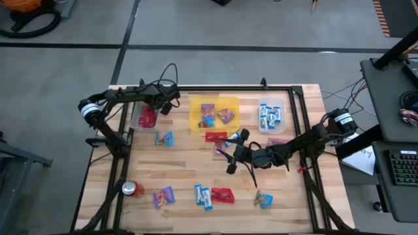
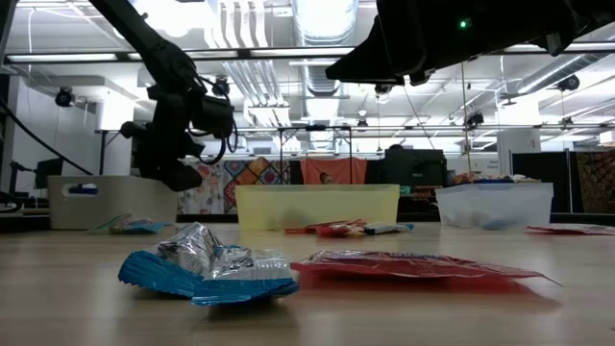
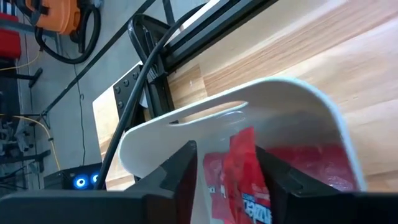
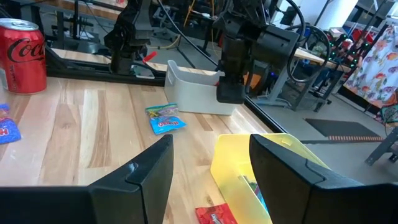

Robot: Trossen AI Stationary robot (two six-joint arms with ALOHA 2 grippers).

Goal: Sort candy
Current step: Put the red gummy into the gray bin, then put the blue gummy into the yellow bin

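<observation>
Left gripper (image 1: 164,106) above white bin (image 1: 135,119), fingers parted around a red candy packet (image 3: 244,168) inside. Right gripper (image 1: 236,149) at table centre, fingers apart, empty. More candy (image 1: 210,194) scattered across wooden table (image 1: 189,170).

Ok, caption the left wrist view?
Left gripper over the white bin, fingers apart around a red packet.

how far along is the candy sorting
Partly done. The white bin holds red packets, the yellow bin purple ones, the clear bin blue bars. In hand: the left pincer sits over the white bin, a red packet between its fingers. The right pincer hovers open mid-table. Left: loose candy near the front edge, by the yellow bin, and beside the white bin.
</observation>
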